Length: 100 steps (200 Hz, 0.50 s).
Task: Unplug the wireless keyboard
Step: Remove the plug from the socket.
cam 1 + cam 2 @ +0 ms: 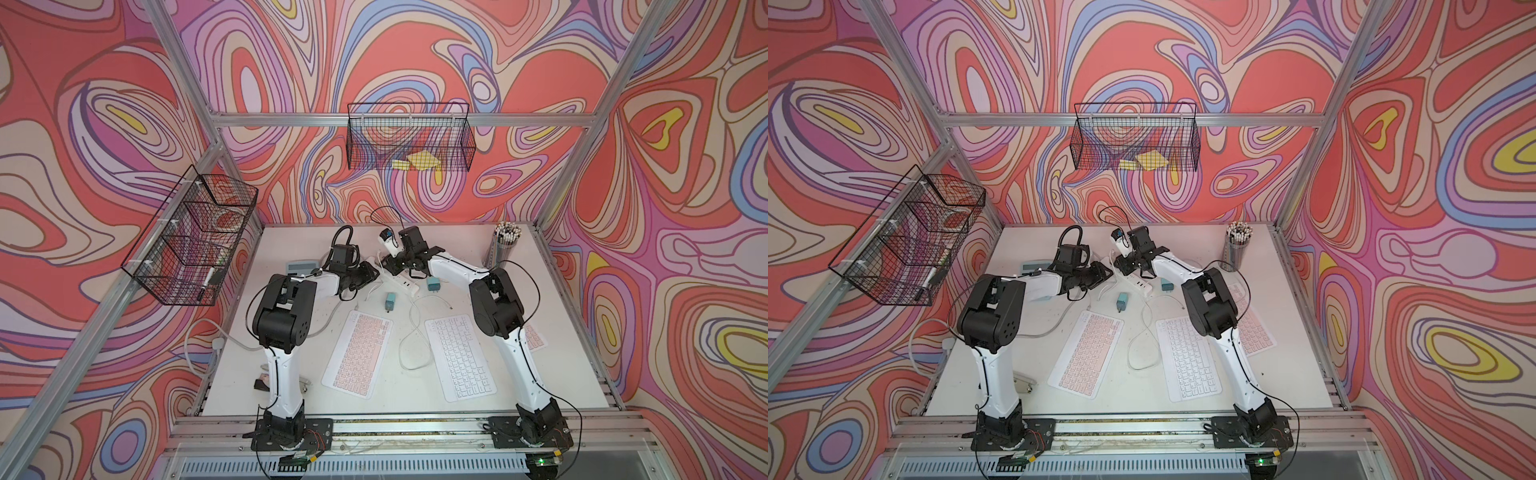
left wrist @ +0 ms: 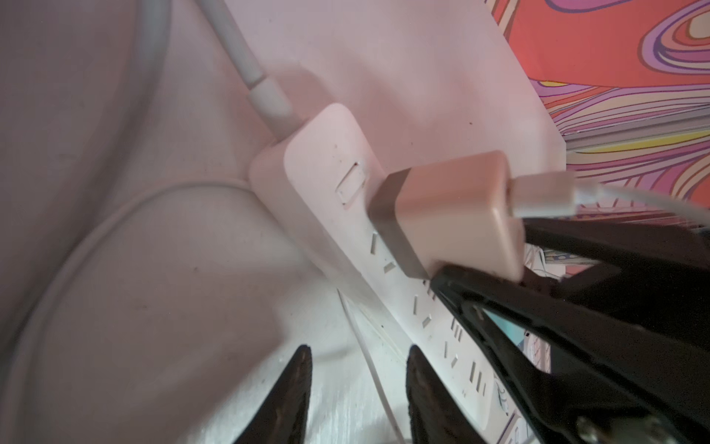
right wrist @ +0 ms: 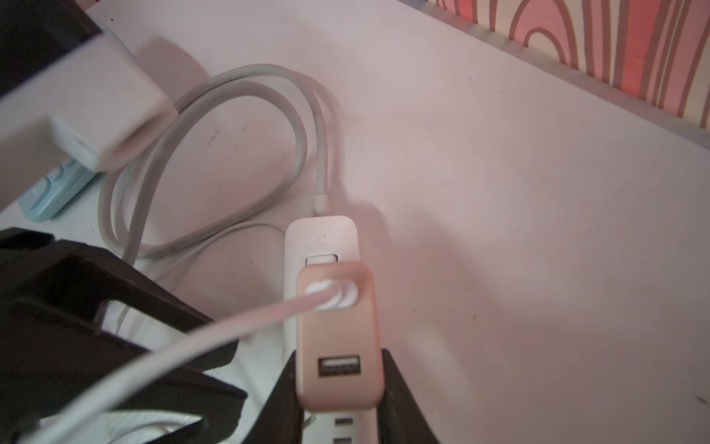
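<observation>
On the white counter (image 1: 1296, 374), the left end effector (image 1: 1106, 273) and right end effector (image 1: 1123, 262) meet over the far end of a long white power strip (image 1: 1139, 285). A small teal charger block (image 1: 1122, 301) lies just beside the strip. Nearer the arm bases, a pink-keyed white keyboard (image 1: 1086, 353) and an all-white keyboard (image 1: 1187, 361) lie flat, a thin white cable (image 1: 1138, 349) looping between them

A robotics lab test cell: two robot arms (image 1: 282, 374) are bolted to a rail (image 1: 415, 428) at the front of a white table (image 1: 561, 374), boxed in by an aluminium frame (image 1: 291, 119) and swirl-printed walls (image 1: 665, 166). Wire baskets (image 1: 409, 137) hang from the frame, keyboards (image 1: 357, 353) and a pencil cup (image 1: 503, 253) sit on the table, and a bare circuit board (image 1: 540, 461) glows green at the front
</observation>
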### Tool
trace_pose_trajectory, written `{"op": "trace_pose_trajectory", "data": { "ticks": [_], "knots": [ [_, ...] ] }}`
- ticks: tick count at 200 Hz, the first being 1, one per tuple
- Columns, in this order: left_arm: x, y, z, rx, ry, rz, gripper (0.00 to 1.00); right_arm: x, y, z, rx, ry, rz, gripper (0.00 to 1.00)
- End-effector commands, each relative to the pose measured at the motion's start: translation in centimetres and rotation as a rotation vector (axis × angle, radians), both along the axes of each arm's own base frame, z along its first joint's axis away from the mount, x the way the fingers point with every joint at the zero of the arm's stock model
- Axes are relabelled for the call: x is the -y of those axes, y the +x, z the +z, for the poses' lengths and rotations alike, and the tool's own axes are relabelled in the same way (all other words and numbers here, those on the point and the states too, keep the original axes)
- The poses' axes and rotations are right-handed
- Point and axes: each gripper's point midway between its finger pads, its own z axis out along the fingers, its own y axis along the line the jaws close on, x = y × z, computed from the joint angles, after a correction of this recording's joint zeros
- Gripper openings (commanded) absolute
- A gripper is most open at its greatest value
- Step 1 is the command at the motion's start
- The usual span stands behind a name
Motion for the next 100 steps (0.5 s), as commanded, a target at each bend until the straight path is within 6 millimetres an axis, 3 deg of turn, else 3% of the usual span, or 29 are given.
{"op": "trace_pose_trajectory", "data": {
  "ticks": [1,46,100],
  "knots": [
    [-0.7,1.0,-0.4,0.012,-0.004,0.052,0.41,-0.4,-1.2,-0.5,-0.032,0.000,-0.008,0.15],
    [-1.5,1.1,-1.0,0.003,-0.011,0.125,0.43,-1.0,-2.2,-1.1,-0.060,0.017,-0.002,0.13],
    [-1.0,1.4,-1.3,-0.007,-0.109,0.178,0.47,-1.2,-2.9,-1.8,-0.083,0.022,0.001,0.13]
  ]
}}
